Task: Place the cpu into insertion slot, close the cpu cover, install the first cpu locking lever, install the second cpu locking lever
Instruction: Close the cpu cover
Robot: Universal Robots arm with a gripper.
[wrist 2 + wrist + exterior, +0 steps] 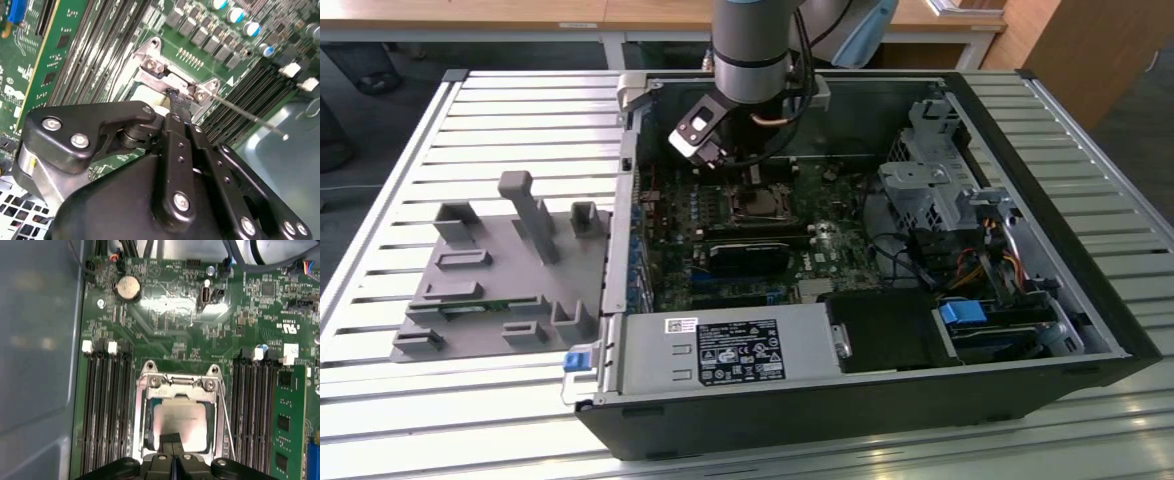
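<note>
**Chip seated, frame down, gripper at the socket's edge**

We start at the cpu [181, 421]: it sits flat in the insertion slot [148, 430], its pale metal top facing up. The cpu cover [141, 410] lies down around it, and the chip shows through the cut-out centre.

In both wrist views the gripper [171, 439] [177, 100] is right at the socket. Its two black fingers are pressed together with nothing between them. Their shared tip is over the rim of the frame, touching it or just above; we cannot tell which.

A thin locking lever [250, 117] juts out from a corner of the socket at a slant. It crosses above the memory slots [105, 410] on that side rather than lying along the frame.

The green motherboard [170, 330] spreads around the socket, with banks of long black memory slots on either side of it.

Pulling out to the exterior view, the arm [754, 50] drops from above into the open computer case [1041, 120]. A power supply [720, 350] sits at the case's near edge. The case lies on a slatted metal table [520, 110]. Beside it, on the exterior view's left, is a grey fixture [494, 270] with upright posts.
</note>
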